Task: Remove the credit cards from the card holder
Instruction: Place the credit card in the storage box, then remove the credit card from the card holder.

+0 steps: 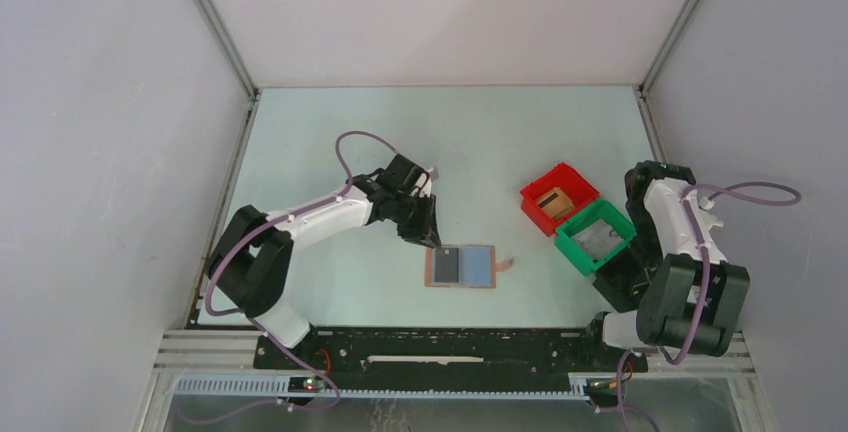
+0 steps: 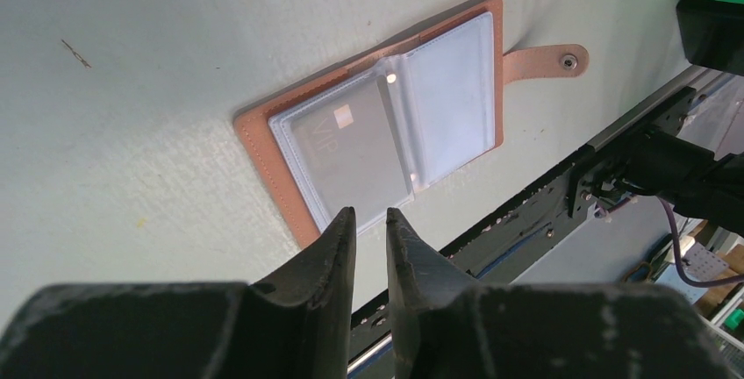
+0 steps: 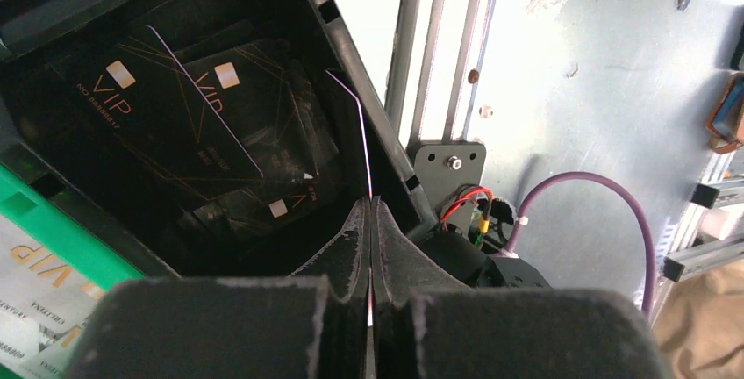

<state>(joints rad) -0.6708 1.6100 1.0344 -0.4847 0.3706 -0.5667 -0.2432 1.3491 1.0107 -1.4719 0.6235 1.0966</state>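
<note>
The card holder (image 1: 462,266) lies open and flat on the table, tan with two blue-grey clear panels and its tab (image 2: 544,61) at the right. In the left wrist view the card holder (image 2: 447,72) shows a grey VIP card (image 2: 346,146) in its left pocket. My left gripper (image 2: 370,214) hovers over the holder's far left edge, jaws a narrow gap apart with nothing between them; it also shows in the top view (image 1: 432,237). My right gripper (image 3: 370,203) is shut on a card (image 3: 364,155), seen edge-on, over a black bin (image 3: 351,54) holding dark VIP cards (image 3: 211,125).
A red bin (image 1: 558,197) with a brown object and a green bin (image 1: 596,236) stand right of the holder. The green bin (image 3: 44,247) holds pale VIP cards. The black bin sits at the near right by the right arm's base. The metal rail runs along the table's near edge.
</note>
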